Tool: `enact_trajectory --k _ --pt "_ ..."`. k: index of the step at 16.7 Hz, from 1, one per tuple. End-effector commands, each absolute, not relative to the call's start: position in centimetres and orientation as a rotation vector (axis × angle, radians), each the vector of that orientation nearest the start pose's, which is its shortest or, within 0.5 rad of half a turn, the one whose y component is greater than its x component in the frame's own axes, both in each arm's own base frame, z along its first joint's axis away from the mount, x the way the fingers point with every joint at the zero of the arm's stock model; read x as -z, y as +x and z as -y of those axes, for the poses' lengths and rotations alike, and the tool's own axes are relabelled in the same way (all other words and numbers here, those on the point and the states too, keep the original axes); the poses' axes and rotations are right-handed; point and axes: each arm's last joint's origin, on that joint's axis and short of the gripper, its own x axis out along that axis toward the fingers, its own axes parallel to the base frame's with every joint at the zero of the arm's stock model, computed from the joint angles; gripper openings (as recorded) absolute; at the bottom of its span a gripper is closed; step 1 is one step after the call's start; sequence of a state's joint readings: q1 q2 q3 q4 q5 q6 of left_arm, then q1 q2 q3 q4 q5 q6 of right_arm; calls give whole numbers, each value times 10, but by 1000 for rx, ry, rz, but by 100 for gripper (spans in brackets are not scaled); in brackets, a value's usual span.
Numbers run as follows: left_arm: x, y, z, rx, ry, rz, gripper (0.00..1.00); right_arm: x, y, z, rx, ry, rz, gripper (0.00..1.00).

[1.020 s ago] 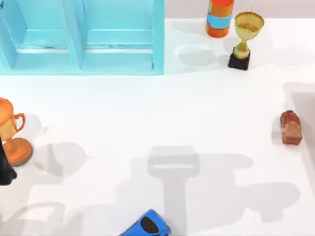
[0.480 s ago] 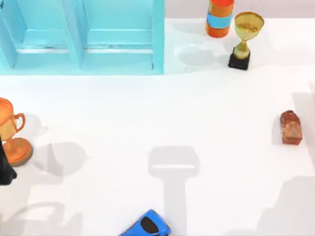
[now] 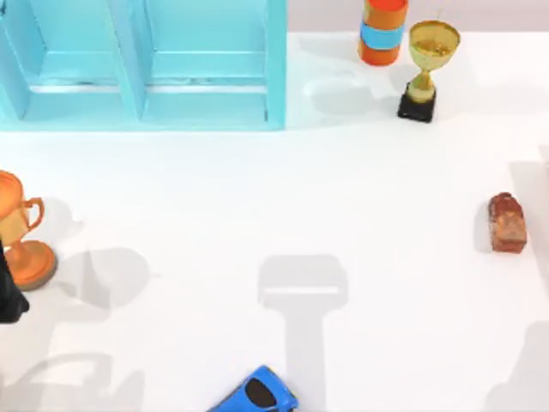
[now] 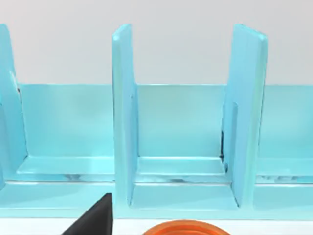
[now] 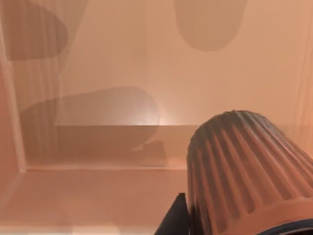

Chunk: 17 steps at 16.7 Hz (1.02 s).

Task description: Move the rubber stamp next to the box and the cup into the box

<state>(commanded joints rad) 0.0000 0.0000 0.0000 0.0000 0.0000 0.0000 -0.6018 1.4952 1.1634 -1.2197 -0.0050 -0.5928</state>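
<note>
While the cup (image 5: 244, 171) hung over the box's (image 5: 98, 196) peach floor, clamped in my right fingers (image 5: 173, 218), the stamp (image 3: 507, 223) stood near the tabletop's (image 3: 283, 189) right edge. My left gripper (image 3: 10, 296) sat at the left edge, fingers' state unclear.

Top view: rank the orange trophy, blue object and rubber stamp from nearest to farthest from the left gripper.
1. The orange trophy, beside the left gripper at the table's left edge.
2. The blue object, bottom middle of the view.
3. The rubber stamp, far right.
</note>
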Motion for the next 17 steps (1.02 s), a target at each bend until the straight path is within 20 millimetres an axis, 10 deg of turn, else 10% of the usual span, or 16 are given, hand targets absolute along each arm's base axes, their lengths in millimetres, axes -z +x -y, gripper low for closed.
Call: enact_trajectory --k 14,17 --pt "-160 106 1 0 0 0 100 -177 215 146 15 2 -1548 0" --pt "-160 106 1 0 0 0 100 -177 215 146 15 2 -1548 23"
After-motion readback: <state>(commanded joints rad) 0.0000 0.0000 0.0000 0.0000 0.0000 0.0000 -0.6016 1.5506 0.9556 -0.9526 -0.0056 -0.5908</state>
